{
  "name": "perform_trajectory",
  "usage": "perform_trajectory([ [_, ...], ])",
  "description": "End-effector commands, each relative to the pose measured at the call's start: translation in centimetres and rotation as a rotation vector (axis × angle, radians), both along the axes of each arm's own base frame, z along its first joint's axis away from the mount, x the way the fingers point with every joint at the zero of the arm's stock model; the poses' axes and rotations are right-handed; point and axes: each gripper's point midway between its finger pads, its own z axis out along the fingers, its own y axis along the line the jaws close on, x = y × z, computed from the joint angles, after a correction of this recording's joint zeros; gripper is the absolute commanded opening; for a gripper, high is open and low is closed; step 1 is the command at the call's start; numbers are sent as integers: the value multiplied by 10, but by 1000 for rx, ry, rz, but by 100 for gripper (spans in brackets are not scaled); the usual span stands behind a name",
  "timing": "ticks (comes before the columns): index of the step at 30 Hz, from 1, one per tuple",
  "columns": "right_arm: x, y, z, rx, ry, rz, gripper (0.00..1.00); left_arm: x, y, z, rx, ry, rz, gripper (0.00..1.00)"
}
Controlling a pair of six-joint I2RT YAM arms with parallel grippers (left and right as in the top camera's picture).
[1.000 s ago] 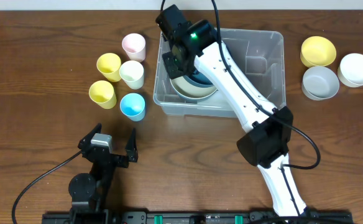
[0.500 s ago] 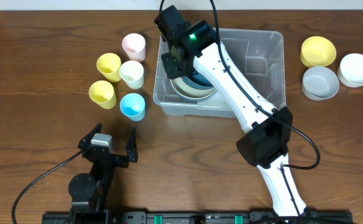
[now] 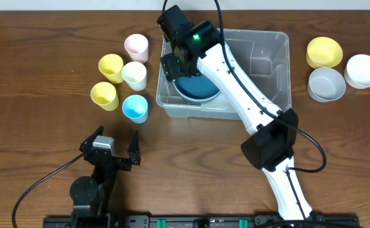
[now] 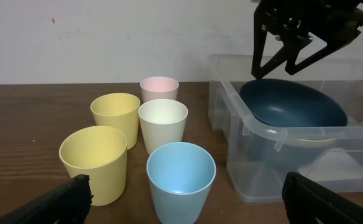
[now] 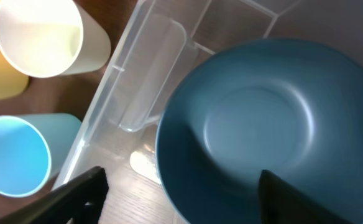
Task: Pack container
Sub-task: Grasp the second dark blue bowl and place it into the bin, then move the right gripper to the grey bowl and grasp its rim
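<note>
Right arm [image 3: 236, 79] covering the middle of the container [image 3: 274, 44] and part of the dark blue bowl [image 3: 201, 92] from overhead; same bowl cut by the right wrist view's right and bottom edges; pale bowl [image 4: 318, 141] beneath mostly hidden; left gripper [image 3: 113, 144], in its own wrist view, only dark tips at the bottom corners

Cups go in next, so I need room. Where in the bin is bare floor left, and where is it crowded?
Free: the container's right half, between the dark blue bowl and the right wall, partly under the right arm. Crowded: the left half, filled by that bowl, right end effector open above it.
</note>
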Motion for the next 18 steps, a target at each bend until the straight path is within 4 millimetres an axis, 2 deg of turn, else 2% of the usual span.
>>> perform_trajectory([
  [1, 3, 1, 3, 2, -14, -3, 87, 0, 1, -16, 7, 38, 4, 98],
  [3, 7, -4, 14, 15, -32, -15, 92, 0, 1, -16, 7, 38, 5, 98],
  [7, 17, -26, 56, 60, -97, -60, 99, 0, 1, -16, 7, 38, 4, 98],
  [10, 24, -64, 101, 94, -159, -143, 99, 0, 1, -16, 7, 38, 4, 98],
  [12, 26, -103, 129, 99, -199, -237, 99, 0, 1, -16, 7, 38, 4, 98],
  [14, 25, -152, 155, 101, -229, -363, 99, 0, 1, -16, 7, 38, 4, 98],
  [16, 21, -199, 172, 101, -243, -458, 99, 0, 1, -16, 7, 38, 4, 98],
  [18, 13, -244, 179, 85, -233, -550, 99, 0, 1, -16, 7, 38, 5, 98],
])
